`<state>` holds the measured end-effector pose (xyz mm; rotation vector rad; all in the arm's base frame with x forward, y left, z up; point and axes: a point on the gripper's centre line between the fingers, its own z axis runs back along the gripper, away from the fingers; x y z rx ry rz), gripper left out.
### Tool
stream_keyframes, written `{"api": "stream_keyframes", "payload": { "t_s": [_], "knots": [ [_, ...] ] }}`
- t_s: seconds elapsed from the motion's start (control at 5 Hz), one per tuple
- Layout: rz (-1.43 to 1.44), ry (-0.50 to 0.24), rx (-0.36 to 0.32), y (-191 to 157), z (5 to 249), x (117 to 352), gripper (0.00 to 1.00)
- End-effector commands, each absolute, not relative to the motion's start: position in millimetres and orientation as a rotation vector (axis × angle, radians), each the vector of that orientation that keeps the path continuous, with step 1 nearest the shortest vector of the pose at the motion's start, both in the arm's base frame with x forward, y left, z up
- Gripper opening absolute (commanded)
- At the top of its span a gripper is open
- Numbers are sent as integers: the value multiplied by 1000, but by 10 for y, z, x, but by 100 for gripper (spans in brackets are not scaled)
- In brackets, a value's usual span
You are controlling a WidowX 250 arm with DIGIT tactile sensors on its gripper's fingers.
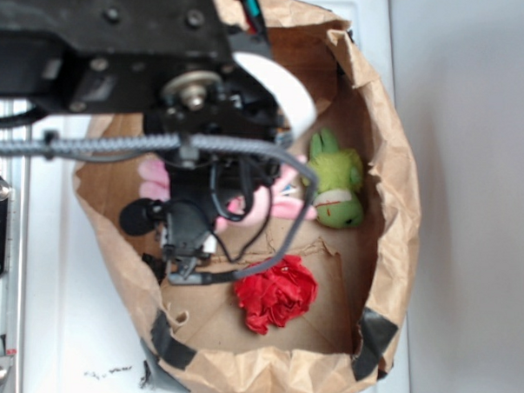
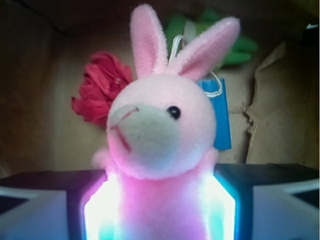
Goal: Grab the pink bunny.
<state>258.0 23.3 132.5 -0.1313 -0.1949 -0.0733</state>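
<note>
Wrist view: bunny (image 2: 160, 135) sits upright between my jaws, body pinched at both sides; jaws clamped on it, ears up.

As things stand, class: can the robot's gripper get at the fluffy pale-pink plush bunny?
Probably yes: the gripper already has the fluffy pale-pink plush bunny between its lit fingers, seemingly pressed on its body, with nothing between them.
</note>
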Motion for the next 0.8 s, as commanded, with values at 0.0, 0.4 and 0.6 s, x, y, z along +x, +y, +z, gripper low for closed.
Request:
{"api": "stream_keyframes", "payload": {
  "t_s": [0.0,0.4,0.6],
  "knots": [
    [69,-265,-20,144,1873,2725,0],
    [90,-240,-32,209,1999,2759,0],
    [96,-250,-27,211,1990,2773,0]
  ]
}}
